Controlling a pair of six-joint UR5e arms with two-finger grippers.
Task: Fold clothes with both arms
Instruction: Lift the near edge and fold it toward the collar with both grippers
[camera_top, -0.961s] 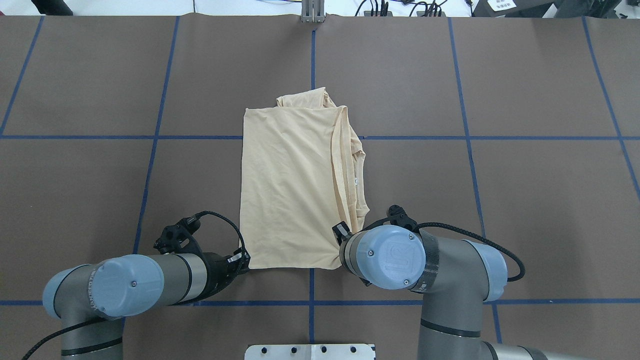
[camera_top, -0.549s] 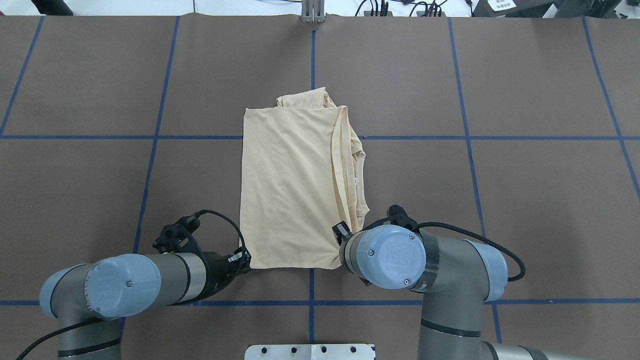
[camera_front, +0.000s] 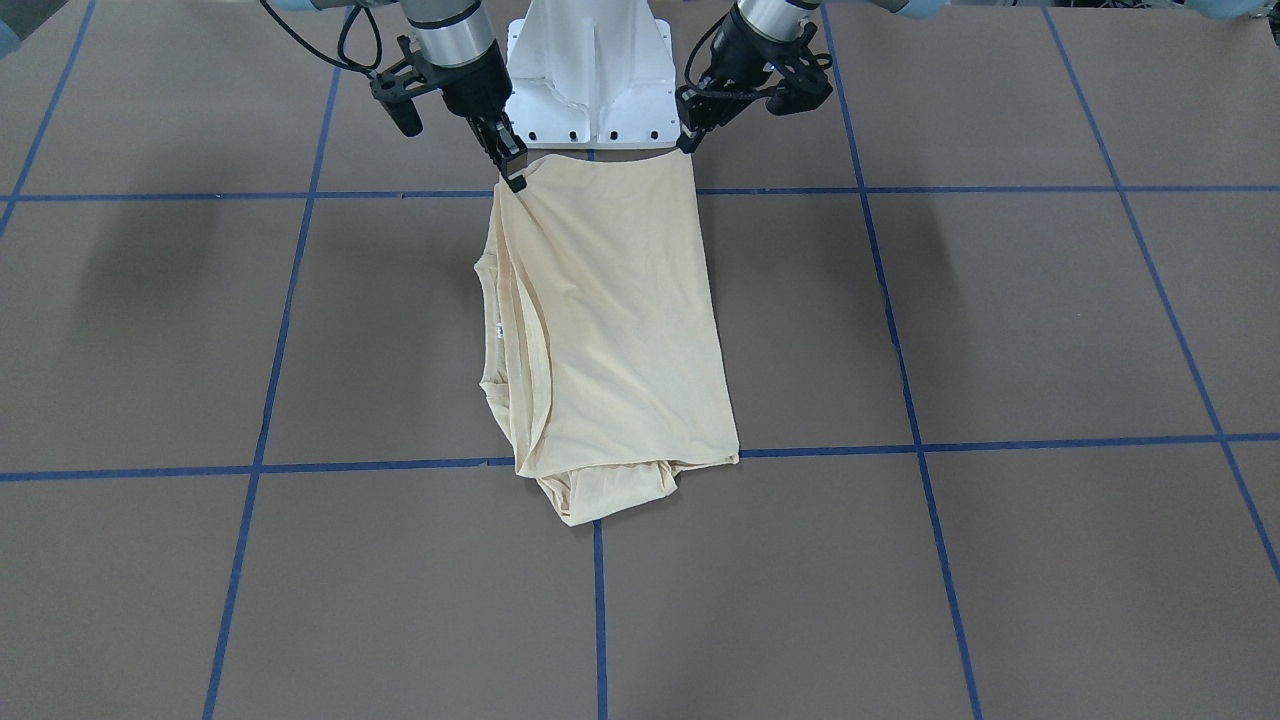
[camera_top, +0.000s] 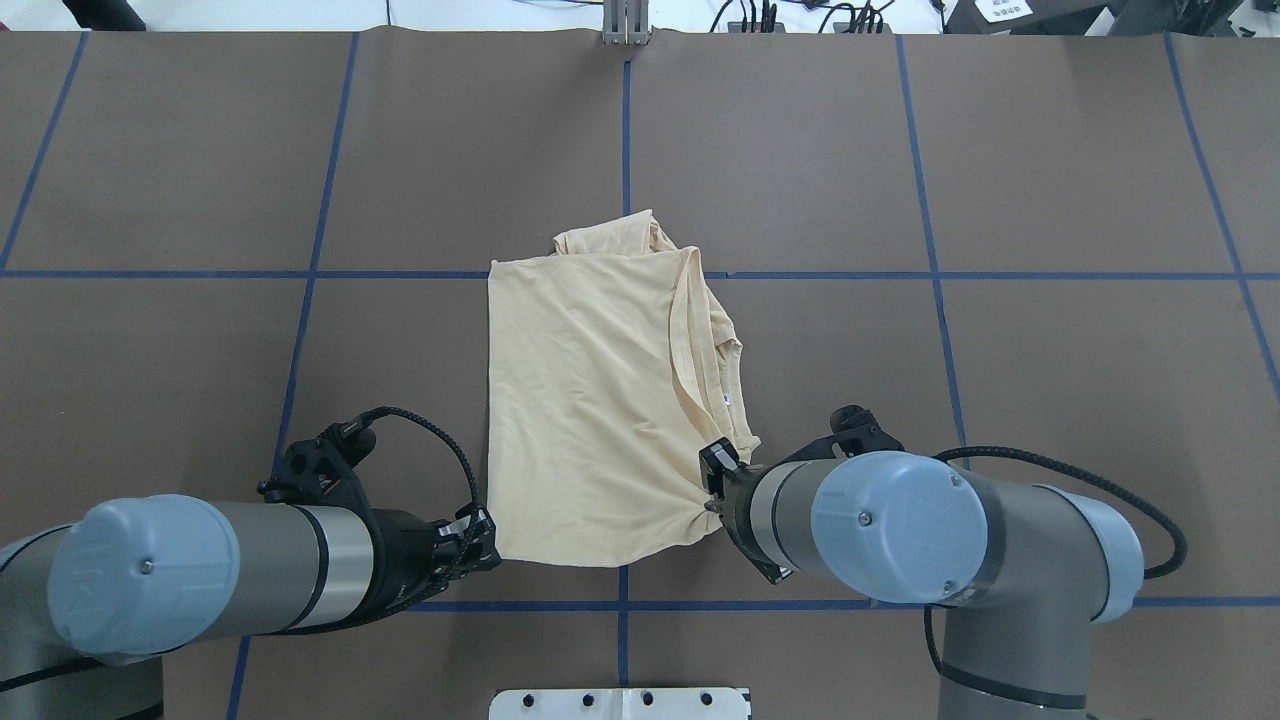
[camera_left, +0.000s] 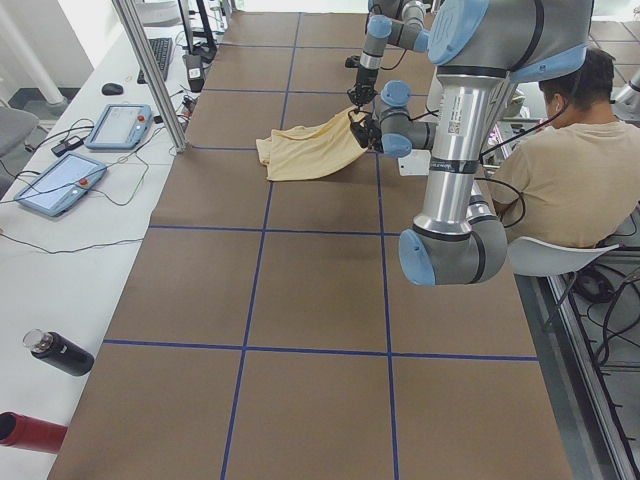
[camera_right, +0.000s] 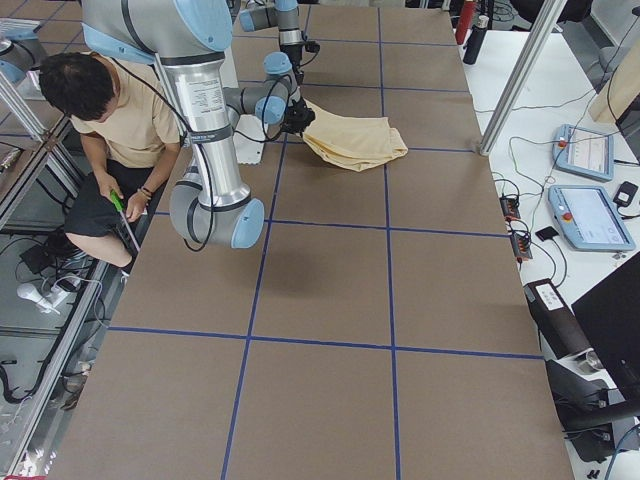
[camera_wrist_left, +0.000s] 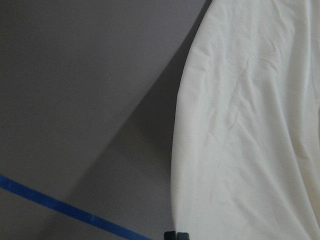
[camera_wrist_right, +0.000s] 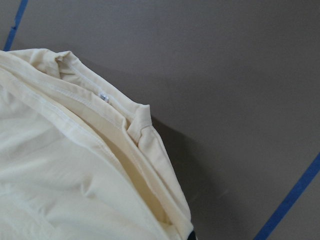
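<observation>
- The left gripper (camera_top: 482, 533) is closed, its fingertips pinched on the near left corner of the T-shirt (camera_top: 590, 420); the left wrist view shows the two tips pressed together at the cloth's edge
- The right gripper (camera_top: 712, 488) is closed as well, clamped on the near right corner, where the fabric puckers into gathered creases toward the jaws
- Between the two grips the near hem is raised off the table (camera_top: 200, 350) and drawn fairly straight, as the front view shows best; the rest of the shirt lies flat, its far end across the blue tape line (camera_top: 850, 275) at mid-table
- Done, by the look of it: the shirt is already a narrow rectangle with the sleeves turned in. The collar layers are stacked along its right side with the neck label (camera_top: 727, 399) showing, and a bit of bunched cloth pokes out past the far edge
- Left, I judge: carrying the held hem forward over the far end for the crosswise fold, then perhaps tidying that loose bit
- Both forearms reach steeply down over the near part of the table, each coming in from its own side, wrists angled inward and down at the corners
</observation>
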